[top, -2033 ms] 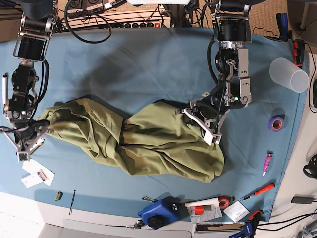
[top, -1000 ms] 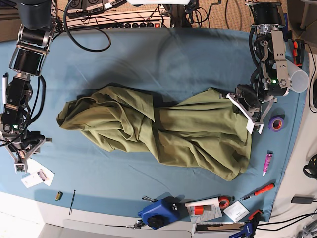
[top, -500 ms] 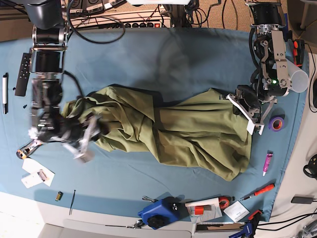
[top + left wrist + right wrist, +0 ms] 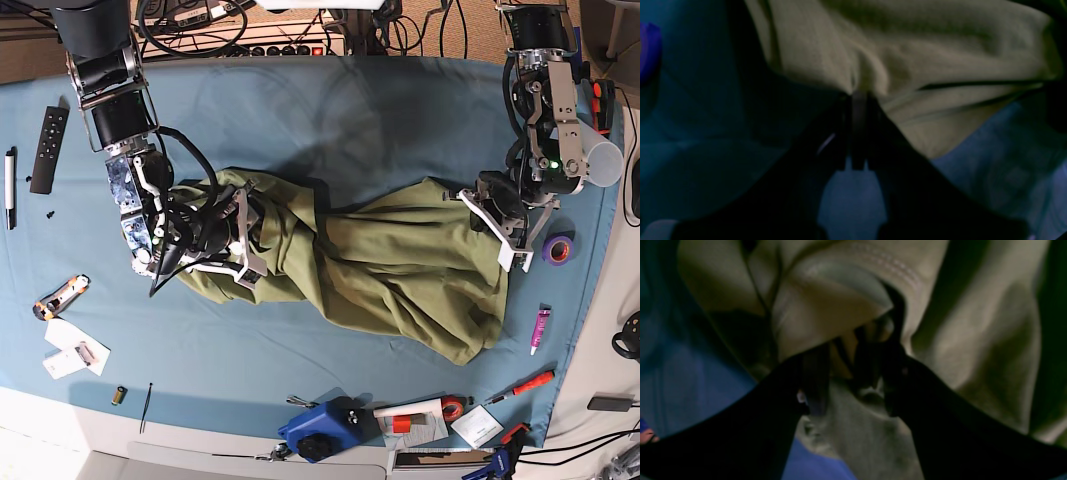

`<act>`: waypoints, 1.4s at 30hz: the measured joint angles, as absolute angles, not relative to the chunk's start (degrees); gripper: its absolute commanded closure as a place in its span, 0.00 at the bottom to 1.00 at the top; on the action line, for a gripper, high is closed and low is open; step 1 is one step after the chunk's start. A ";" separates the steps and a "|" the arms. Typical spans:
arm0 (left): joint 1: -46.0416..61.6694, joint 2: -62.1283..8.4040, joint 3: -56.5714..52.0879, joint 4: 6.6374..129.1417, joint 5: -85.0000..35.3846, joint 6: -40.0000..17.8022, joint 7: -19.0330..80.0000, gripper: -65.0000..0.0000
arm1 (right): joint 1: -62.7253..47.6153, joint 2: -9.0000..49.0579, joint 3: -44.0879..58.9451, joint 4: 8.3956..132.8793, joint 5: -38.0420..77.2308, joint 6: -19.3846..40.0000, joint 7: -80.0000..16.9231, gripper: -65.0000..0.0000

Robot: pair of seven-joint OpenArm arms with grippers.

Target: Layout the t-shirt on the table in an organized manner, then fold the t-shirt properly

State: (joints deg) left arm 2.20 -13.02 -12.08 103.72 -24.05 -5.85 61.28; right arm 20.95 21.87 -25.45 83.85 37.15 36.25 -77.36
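The olive-green t-shirt lies crumpled across the middle of the light-blue table. My left gripper is at the shirt's right upper edge. In the left wrist view, my left gripper is shut on a pinch of the t-shirt. My right gripper sits on the bunched left end of the shirt. In the right wrist view, my right gripper stands open, with its dark fingers astride a raised fold of the t-shirt that has a stitched hem.
A clear cup and a purple tape roll stand beside the left arm. A remote, a pen, a utility knife and paper cards lie at the left. A blue tool and a red screwdriver line the front edge.
My right arm has swung in from the table's left edge onto the shirt's left end, bunching it to the right. My left gripper has held its pinch in place after dragging the shirt right.
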 measured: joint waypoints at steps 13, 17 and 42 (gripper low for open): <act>2.79 -12.99 -12.08 103.72 -23.81 -5.87 60.86 1.00 | 17.37 21.61 -18.81 98.56 42.22 36.03 -79.83 0.61; 2.81 -13.04 -12.08 103.72 -23.81 -5.87 59.51 1.00 | 14.83 21.56 -18.79 98.83 43.18 36.05 -80.58 0.61; 2.83 -12.91 -12.08 103.72 -23.81 -5.87 59.53 1.00 | 10.00 19.00 -18.81 98.96 28.29 34.50 -66.22 1.00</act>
